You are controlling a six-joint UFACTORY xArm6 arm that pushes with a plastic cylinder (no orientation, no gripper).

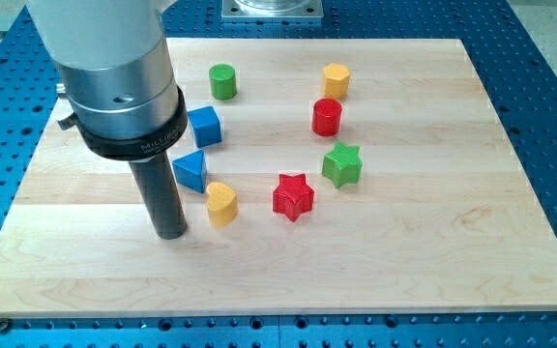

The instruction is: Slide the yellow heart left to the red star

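**Clerk:** Item one, yellow heart [221, 203]: lay on the wooden table [433, 261], at the view's lower middle, just below the blue triangular block [190, 170] and near it without clear contact.

**Keeper:** And its target?

**Clerk:** Item two, red star [293, 196]: sat to the view's right of the heart, a clear strip of table between them. Item three, my tip [170, 233]: rested on the table to the view's left of the heart, close but apart.

**Keeper:** End effector state?

**Clerk:** No jaws were fitted; it was a plain dark rod, so nothing could be spread, pressed together or pinching.

**Keeper:** Advice on the push?

**Clerk:** Judged from position, the tip already stood on the side of the heart away from the star. The push should meet the heart square on its near flank, in line with the star, and run slowly; an off-centre touch would likely spin a rounded block aside. The heart should end beside the star's left.

**Keeper:** Other stock?

**Clerk:** Blue cube [204, 126], green cylinder [222, 81], yellow hexagonal block [336, 79], red cylinder [326, 116], green star [341, 164]; all off the line.
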